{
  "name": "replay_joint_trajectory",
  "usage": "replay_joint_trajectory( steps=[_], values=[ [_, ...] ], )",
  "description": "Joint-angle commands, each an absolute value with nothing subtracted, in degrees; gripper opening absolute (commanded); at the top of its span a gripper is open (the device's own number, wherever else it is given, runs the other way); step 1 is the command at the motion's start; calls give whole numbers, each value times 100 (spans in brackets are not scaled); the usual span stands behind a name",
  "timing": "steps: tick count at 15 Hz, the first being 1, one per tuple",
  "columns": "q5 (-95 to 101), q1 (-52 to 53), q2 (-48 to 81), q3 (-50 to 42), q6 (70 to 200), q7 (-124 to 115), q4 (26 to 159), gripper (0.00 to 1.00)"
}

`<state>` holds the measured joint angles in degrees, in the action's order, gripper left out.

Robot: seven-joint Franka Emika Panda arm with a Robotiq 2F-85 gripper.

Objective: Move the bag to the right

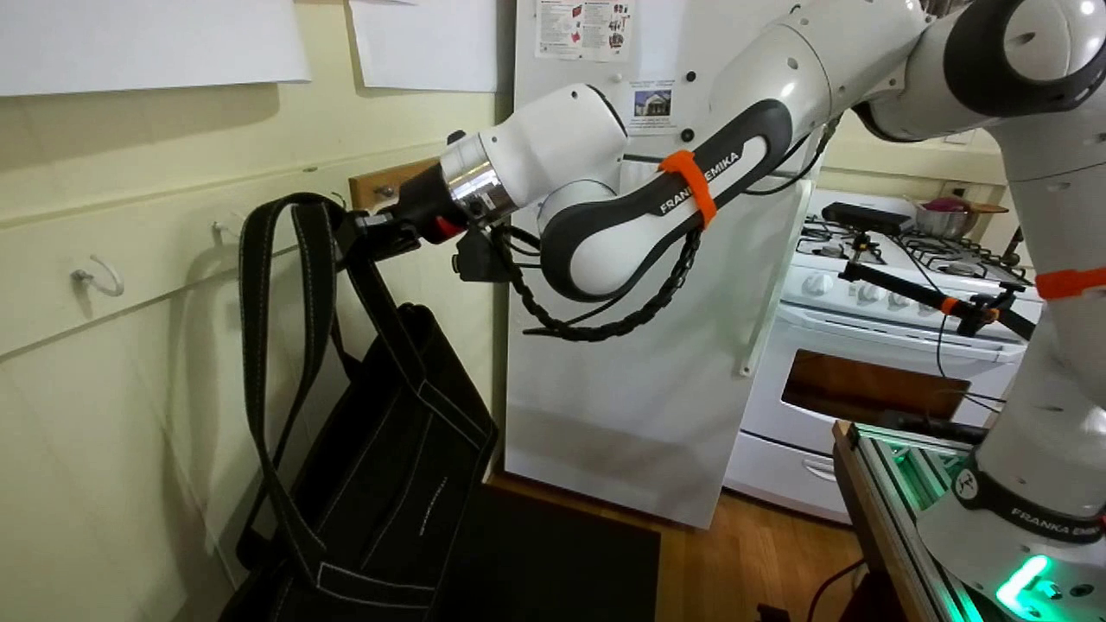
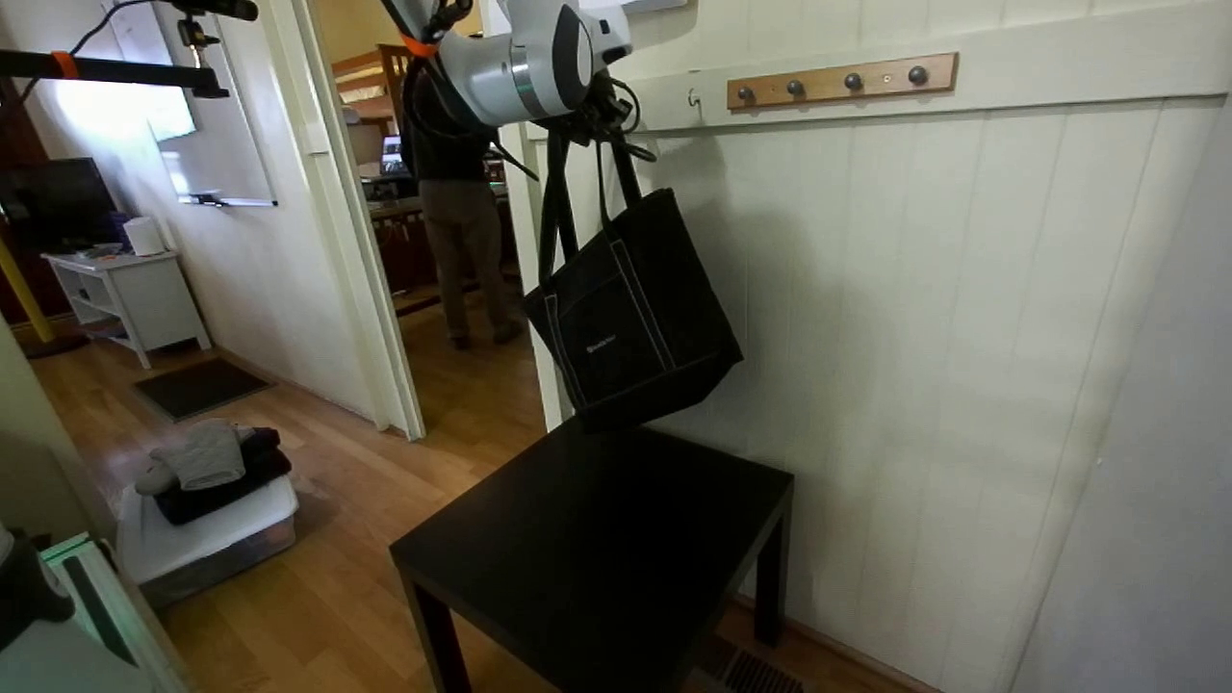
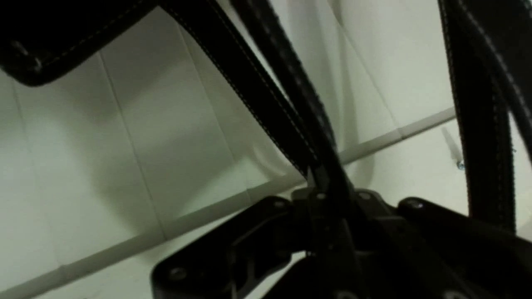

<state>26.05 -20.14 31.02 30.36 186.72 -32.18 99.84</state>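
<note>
My fingers (image 3: 370,207) are pinching a strap (image 3: 249,83); the bag (image 2: 640,308) is hanging tilted near the wall (image 2: 914,308), bench (image 2: 577,558) contact unclear. I'm favouring a slow, level rightward carry, avoiding swing.

Black bag (image 2: 664,308) suspended from the gripper (image 2: 587,125); clock positions are read from the bag. Its strap handles (image 2: 551,207) rise toward twelve o'clock to the gripper, whose fingers cannot be resolved. The bag is tilted, its lowest corner toward seven o'clock; contact between this corner and the black worktop (image 2: 597,549), at six o'clock, cannot be determined. A wooden rail (image 2: 823,89) with four dark knobs (image 2: 853,82) is fixed to the panelled wall (image 2: 962,289) between one and two o'clock. At ten o'clock a person (image 2: 457,221) stands beyond the doorway (image 2: 366,289); at eight o'clock piled cloths (image 2: 212,457) lie on a lidded storage box (image 2: 149,544).
</note>
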Motion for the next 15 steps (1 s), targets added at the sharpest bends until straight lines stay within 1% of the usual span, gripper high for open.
replay_joint_trajectory(
  steps=[1,2,6,9,15],
  values=[
    [2522,-2991,3021,3998,18474,-3217,10369,1],
    [2530,-3331,3119,4358,18461,-3180,10439,1],
    [2492,-4066,3478,5006,18310,-3160,10511,1],
    [2563,-4415,3881,5384,18221,-3073,10488,1],
    [2605,-4369,4508,5484,18237,-2814,10363,1]
  ],
)
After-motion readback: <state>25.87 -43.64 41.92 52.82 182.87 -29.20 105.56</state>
